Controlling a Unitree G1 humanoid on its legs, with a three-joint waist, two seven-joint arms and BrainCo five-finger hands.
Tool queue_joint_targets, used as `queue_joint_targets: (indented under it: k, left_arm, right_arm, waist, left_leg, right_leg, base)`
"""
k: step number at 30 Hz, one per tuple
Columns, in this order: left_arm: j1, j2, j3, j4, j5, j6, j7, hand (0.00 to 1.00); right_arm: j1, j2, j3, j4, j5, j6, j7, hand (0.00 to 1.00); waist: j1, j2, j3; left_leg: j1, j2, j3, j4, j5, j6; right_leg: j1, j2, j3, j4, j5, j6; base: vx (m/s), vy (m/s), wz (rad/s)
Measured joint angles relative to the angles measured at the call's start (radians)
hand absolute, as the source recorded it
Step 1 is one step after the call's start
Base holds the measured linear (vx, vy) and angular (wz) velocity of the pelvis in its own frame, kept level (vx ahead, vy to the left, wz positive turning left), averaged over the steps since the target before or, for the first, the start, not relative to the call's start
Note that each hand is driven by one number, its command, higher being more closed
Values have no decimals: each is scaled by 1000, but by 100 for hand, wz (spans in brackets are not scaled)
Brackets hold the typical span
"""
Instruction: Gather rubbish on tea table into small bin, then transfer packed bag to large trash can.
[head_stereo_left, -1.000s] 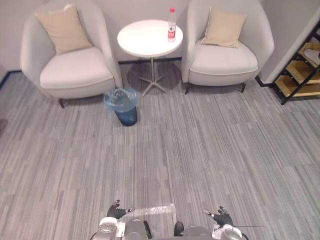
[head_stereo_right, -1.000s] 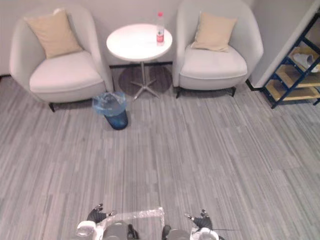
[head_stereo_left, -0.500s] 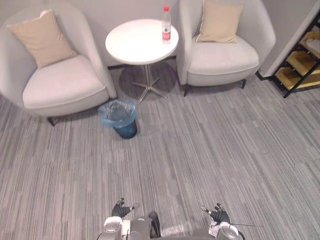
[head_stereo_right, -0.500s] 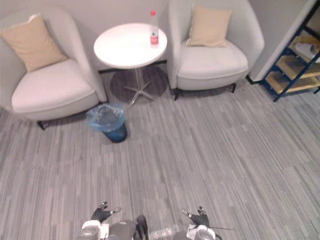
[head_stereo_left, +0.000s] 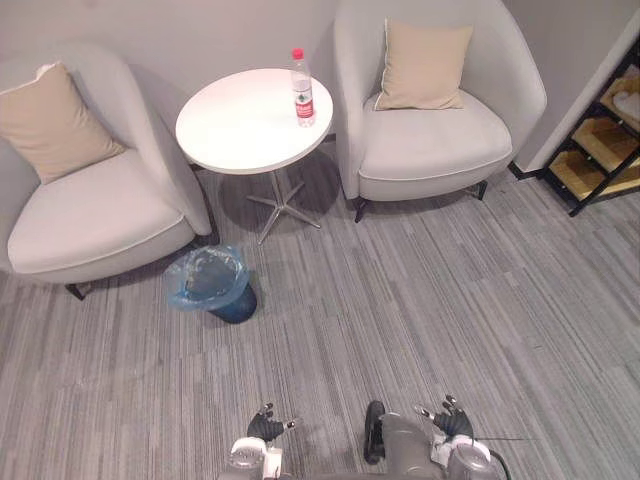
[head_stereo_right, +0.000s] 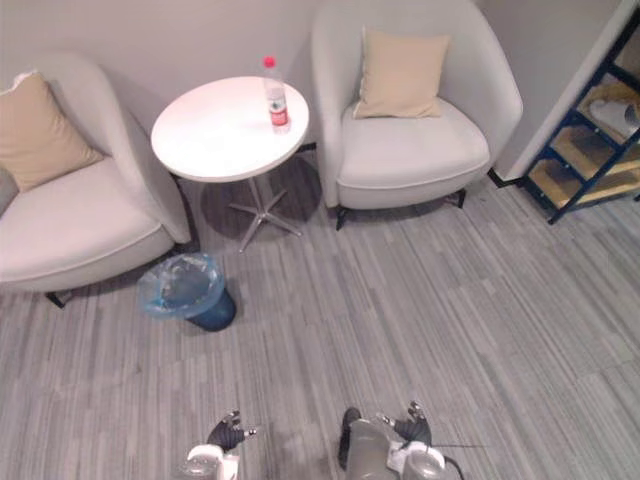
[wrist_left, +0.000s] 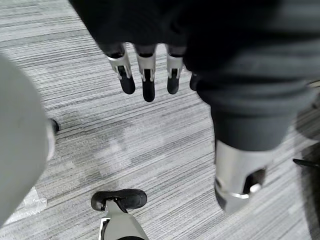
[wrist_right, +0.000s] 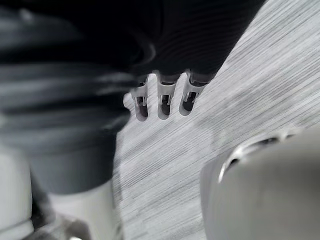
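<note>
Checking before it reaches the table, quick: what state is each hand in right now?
Left hand: open, fingers straight, holding nothing.
Right hand: open, fingers straight, holding nothing.

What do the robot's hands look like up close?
The left hand and right hand look the same: slim silver fingers in a row, each ending in a rounded dark tip. A dark ribbed cover wraps the back of each hand and wrist.

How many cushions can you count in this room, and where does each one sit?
2. One tan cushion leans in the left armchair, the other cushion in the right armchair, with the round table between them. None appears hidden.
</note>
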Motion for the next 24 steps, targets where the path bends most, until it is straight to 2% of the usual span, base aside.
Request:
queue_joint_targets:
  k: [1,2,4,5,6,7,8,9,10,11,12,13,14,15,16,17,18,19,20,21,22,24]
  left_arm:
    - [1,-1,2,-21,-1,-2,1,0]
    - [10,-4,3,-60,-16,-3,2,0]
    - [14,-15,3,-81,-40,-4,6,0]
    - [18,-19,3,-96,-60,-7,9,0]
    - [18,-19,4,-99,-62,-8,10,0]
    - [18,-24,11,-105,-67,-8,10,0]
    - [17,-26,14,-105,-78,-11,9,0]
    - [18,-26,14,-104,-79,-12,10,0]
    - [16,-26,14,-102,-82,-17,9,0]
    - [13,-22,15,-98,-86,-25,10,0]
    - [6,-8,16,-88,-86,-25,9,0]
    - [5,0,19,-82,-86,-24,8,0]
    - [3,3,24,-82,-87,-22,7,0]
    - [4,6,21,-75,-86,-23,8,0]
    - [4,8,18,-71,-86,-22,8,0]
    - [4,18,-2,-54,-86,-20,8,0]
    - [5,26,-11,-47,-86,-13,8,0]
    - [5,27,-11,-43,-86,-12,8,0]
    - [6,27,-12,-33,-86,-3,9,0]
    - [7,26,-12,-32,-86,0,9,0]
    - [8,26,-10,-29,-86,0,3,0]
    - [4,27,-7,-12,-82,0,-9,0]
  right_arm:
    - [1,5,4,-1,0,0,-1,0]
    - [6,10,18,-8,1,2,-5,0]
    - [15,16,12,-37,2,5,-9,0]
    - [16,19,12,-40,6,5,-12,0]
    - [16,20,12,-40,7,5,-13,0]
    - [16,21,12,-40,9,5,-17,0]
    - [13,26,12,-37,9,5,-18,0]
    - [13,27,12,-36,9,5,-18,0]
    - [6,29,12,-25,9,5,-18,0]
    - [-7,28,13,-2,8,6,-17,0]
    - [-24,47,11,18,6,7,-17,0]
    - [-26,54,12,29,-4,8,-14,0]
    - [-23,60,12,30,-5,8,-13,0]
    - [-20,60,11,39,-11,8,-12,0]
    - [-19,60,11,41,-16,8,-11,0]
    - [-15,59,11,23,-33,5,-8,0]
    - [-11,58,11,-2,-44,4,-4,0]
    - [-12,57,11,-4,-44,5,-4,0]
    - [-12,50,8,3,-44,5,1,0]
    - [-12,47,3,4,-45,4,3,0]
    - [-11,43,-31,2,-46,30,25,0]
    - [-7,43,-82,7,-53,37,39,0]
  waist:
    - [7,-1,2]
    - [11,-16,9]
    - [16,-12,7]
    - [22,-11,5]
    - [23,-10,5]
    - [25,-9,5]
    - [33,-8,5]
    - [37,-7,4]
    - [51,-5,5]
    - [72,-10,1]
    - [76,-31,-10]
    - [64,-48,-15]
    - [66,-59,-18]
    - [70,-60,-19]
    - [67,-60,-19]
    - [58,-60,-19]
    - [50,-65,-20]
    - [52,-66,-19]
    - [51,-65,-20]
    - [50,-61,-19]
    - [44,-48,-17]
    - [39,-49,-20]
  left_leg:
    - [-50,18,14,109,-10,8]
    - [-139,45,56,187,-28,38]
    - [-203,54,103,129,-42,53]
    - [-240,41,140,22,-49,63]
    - [-254,31,146,-20,-49,64]
    - [-270,-9,161,-148,-38,66]
    - [-270,-67,156,-342,21,56]
    - [-270,-81,153,-402,44,55]
    - [-272,-109,130,-493,126,60]
    - [-262,-123,111,-521,206,65]
    - [-247,-156,122,-521,185,118]
    - [-255,-167,129,-483,149,147]
    - [-248,-173,156,-440,105,161]
    - [-204,-180,169,-444,65,165]
    - [-187,-184,169,-450,52,166]
    - [-134,-196,167,-469,22,169]
    - [-70,-208,167,-481,-7,169]
    - [-44,-211,167,-490,-11,169]
    - [28,-216,159,-528,-14,170]
    - [61,-214,149,-548,-14,170]
    - [110,-202,119,-576,-14,170]
    - [148,-176,82,-585,-14,170]
  right_leg:
    - [44,1,-3,-8,-15,-4]
    - [108,2,-11,-31,-43,-10]
    - [154,7,-20,-71,-51,8]
    - [184,9,-20,-105,-58,30]
    - [199,10,-18,-116,-61,36]
    - [226,8,-16,-144,-65,50]
    - [253,3,-6,-175,-71,65]
    - [261,3,-1,-185,-74,67]
    - [277,5,16,-206,-77,70]
    - [291,5,46,-227,-79,91]
    - [307,-22,71,-253,-81,108]
    - [311,-38,84,-244,-79,118]
    - [295,-58,140,-175,-86,131]
    - [250,-65,184,-29,-89,147]
    - [224,-71,190,49,-84,173]
    - [138,-94,193,272,-39,253]
    - [63,-124,188,474,-33,260]
    - [47,-132,178,516,-41,246]
    - [16,-150,142,576,-71,194]
    - [8,-153,120,580,-84,171]
    - [-16,-152,61,538,-113,132]
    - [-49,-134,14,423,-139,125]
  base:
    - [289,-156,6]
    - [241,-112,8]
    - [235,-56,12]
    - [209,4,8]
    - [287,43,5]
    - [338,71,3]
    - [361,88,-1]
    - [358,129,-17]
    - [314,131,-45]
    - [426,178,-56]
    - [488,151,-45]
    - [613,192,-23]
    - [628,213,-28]
    - [510,215,-32]
    - [476,207,-26]
    - [539,178,-5]
    - [542,147,1]
    - [541,86,4]
    - [365,23,5]
    - [429,-14,24]
    - [416,-80,51]
    - [450,-181,73]
